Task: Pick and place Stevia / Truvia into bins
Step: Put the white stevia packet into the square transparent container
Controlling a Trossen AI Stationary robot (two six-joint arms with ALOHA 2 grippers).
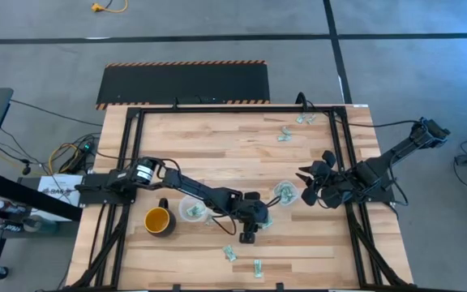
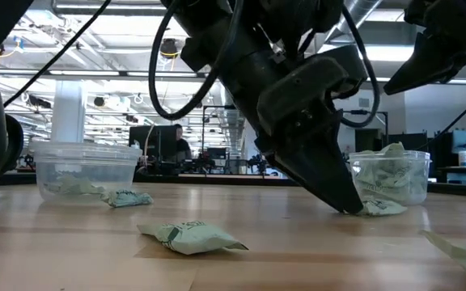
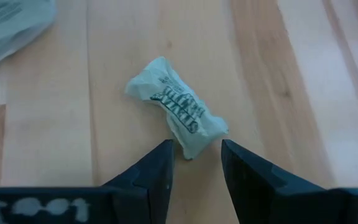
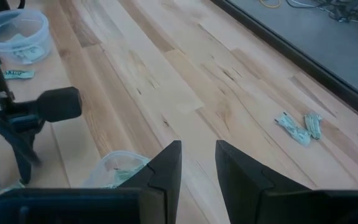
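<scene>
The left gripper [image 1: 248, 236] is down at the wooden worktop [image 1: 217, 138], a little near of centre, its two dark fingers [image 3: 160, 168] parted narrowly around the end of a crumpled pale green Stevia sachet [image 3: 178, 107]. The sachet lies flat on the wood and the fingers straddle its near tip without closing on it. From table height the same gripper stands tilted with its tips on the wood, just beside the right-hand clear cup [image 2: 391, 176].

That cup [image 1: 285, 193] sits centre-right and has several sachets in it. The other clear cup [image 1: 191, 210] stands to its left, next to a yellow-orange mug [image 1: 159, 220], and also holds a few sachets.

The right gripper [image 1: 313, 182] hovers above the worktop just right of the right-hand cup, fingers [image 4: 166, 163] slightly apart and holding nothing.

Loose sachets remain scattered: a small cluster at the far edge [image 1: 292, 128], and two at the near edge [image 1: 242, 260]. In the low view one lies crumpled in the foreground [image 2: 189, 236] and another rests against the left cup [image 2: 126, 197].
</scene>
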